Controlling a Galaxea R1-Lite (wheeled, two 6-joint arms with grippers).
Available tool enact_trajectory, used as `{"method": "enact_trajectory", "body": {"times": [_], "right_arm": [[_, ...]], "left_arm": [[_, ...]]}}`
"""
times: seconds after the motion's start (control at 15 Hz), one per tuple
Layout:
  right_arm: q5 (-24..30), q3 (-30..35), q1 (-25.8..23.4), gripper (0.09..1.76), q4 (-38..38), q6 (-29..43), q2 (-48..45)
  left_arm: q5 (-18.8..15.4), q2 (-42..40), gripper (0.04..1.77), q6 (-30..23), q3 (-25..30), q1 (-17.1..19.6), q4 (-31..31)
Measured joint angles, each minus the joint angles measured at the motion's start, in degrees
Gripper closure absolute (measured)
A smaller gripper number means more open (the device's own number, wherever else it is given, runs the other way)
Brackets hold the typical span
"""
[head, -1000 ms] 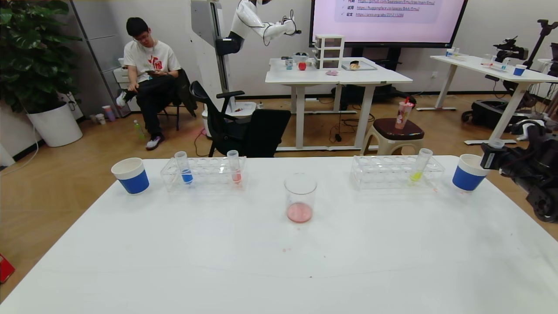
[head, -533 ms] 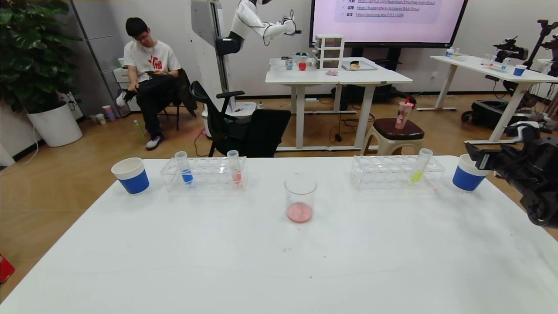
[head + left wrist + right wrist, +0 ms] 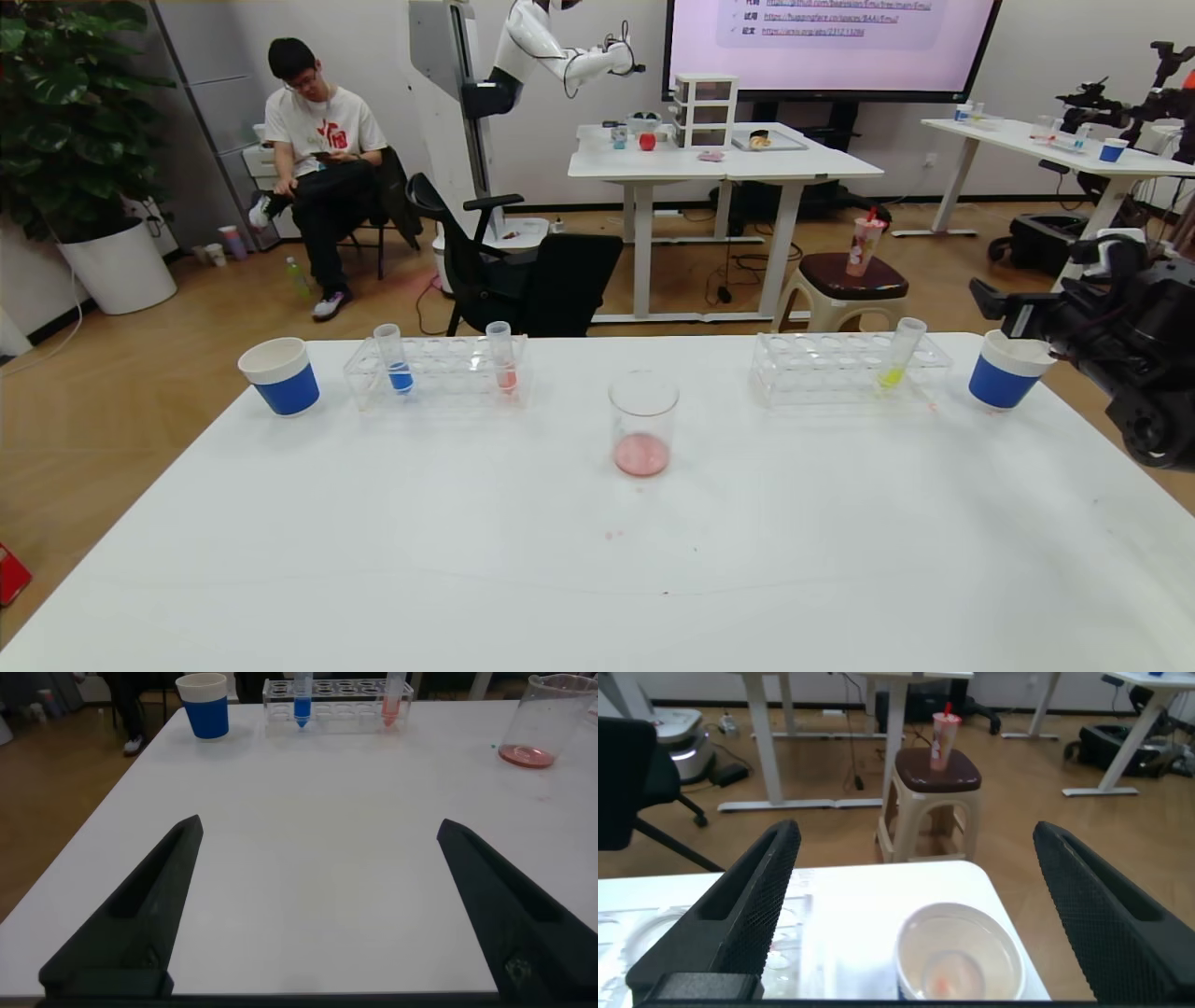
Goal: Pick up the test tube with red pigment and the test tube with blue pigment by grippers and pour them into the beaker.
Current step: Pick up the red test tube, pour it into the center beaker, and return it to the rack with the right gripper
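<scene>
Right now the beaker (image 3: 643, 425) stands in the middle of the worktop (image 3: 597, 560) with a little red liquid at its bottom. At about ten o'clock from it, a clear rack (image 3: 436, 371) holds the test tube with blue pigment (image 3: 393, 357) and a pink tube (image 3: 502, 356). At two o'clock, the right gripper (image 3: 915, 905) hangs over a blue paper cup (image 3: 1004, 371), fingers spread wide, holding nothing. The left gripper (image 3: 318, 905) waits low over the worktop, fingers spread too.
</scene>
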Motion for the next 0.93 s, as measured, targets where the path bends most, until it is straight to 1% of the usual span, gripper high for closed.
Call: {"method": "enact_trajectory", "body": {"times": [0.13, 0.27, 0.4, 0.47, 0.53, 0.67, 0.8, 0.93], "right_arm": [[-0.18, 0.55, 4.6, 0.11, 3.47, 0.11, -4.82], [-1.76, 1.35, 11.15, 0.11, 7.34, 0.29, -10.0], [-6.08, 1.95, 17.79, 0.11, 9.12, 0.16, -14.38], [-7.57, 2.21, 19.72, 0.11, 9.65, 0.07, -16.12], [-8.23, 2.73, 20.96, 0.11, 10.17, 0.0, -17.99], [-8.51, 3.83, 21.54, 0.11, 11.22, -0.37, -21.61], [-8.58, 5.13, 21.35, 0.11, 13.09, -1.16, -27.28], [-9.11, 6.07, 21.09, 0.11, 15.76, -1.74, -34.89]], "left_arm": [[0.0, 0.0, 0.06, -0.02, 0.0, 0.0, 0.0], [-0.02, 0.0, 0.06, 0.0, 0.0, 0.0, 0.0], [0.01, 0.0, 0.06, 0.0, 0.0, 0.0, 0.0], [-0.02, 0.0, 0.06, 0.0, 0.0, 0.0, -0.02], [0.0, 0.0, 0.06, -0.02, 0.0, 0.0, 0.0], [0.01, 0.0, 0.06, 0.0, 0.0, 0.0, 0.0], [0.0, 0.0, 0.06, 0.0, 0.0, 0.0, 0.0], [0.0, 0.0, 0.06, 0.01, 0.0, 0.0, 0.0]]}}
